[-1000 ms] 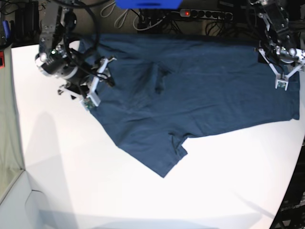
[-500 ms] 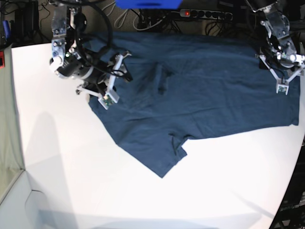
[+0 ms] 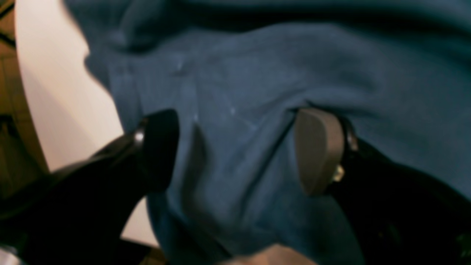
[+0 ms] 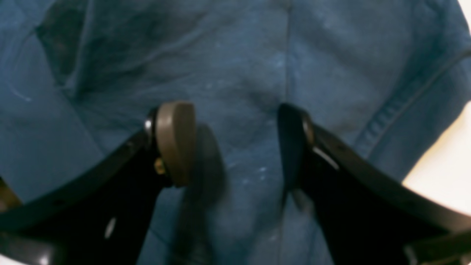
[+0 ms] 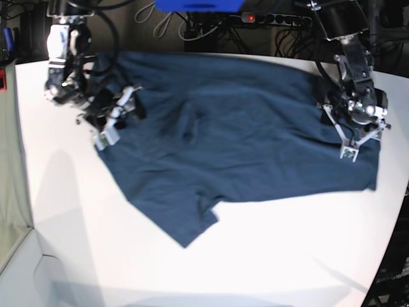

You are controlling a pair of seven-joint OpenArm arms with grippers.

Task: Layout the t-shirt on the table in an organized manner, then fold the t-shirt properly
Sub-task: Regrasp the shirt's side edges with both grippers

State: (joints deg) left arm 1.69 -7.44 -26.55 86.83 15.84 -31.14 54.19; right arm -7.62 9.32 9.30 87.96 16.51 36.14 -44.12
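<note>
The dark navy t-shirt (image 5: pixel 243 141) lies spread across the back half of the white table (image 5: pixel 268 256), with one sleeve pointing toward the front. My left gripper (image 5: pixel 364 141) is open at the shirt's left end. In the left wrist view its fingertips (image 3: pixel 316 151) hover over the t-shirt (image 3: pixel 239 92), and cloth shows between them. My right gripper (image 5: pixel 118 116) is open at the shirt's right edge. In the right wrist view the right gripper (image 4: pixel 235 143) hovers low over the t-shirt (image 4: pixel 235 55), near a stitched hem (image 4: pixel 401 99).
A power strip (image 5: pixel 275 18) with a red light, cables and a blue object (image 5: pixel 198 5) sit behind the table. The table's curved edge (image 5: pixel 393 217) runs down the right side. A grey surface (image 5: pixel 9 192) borders the left.
The whole shirt has slid left, and its front sleeve now lies further left. Both grippers moved left with it, the left one also coming nearer. Both stayed open.
</note>
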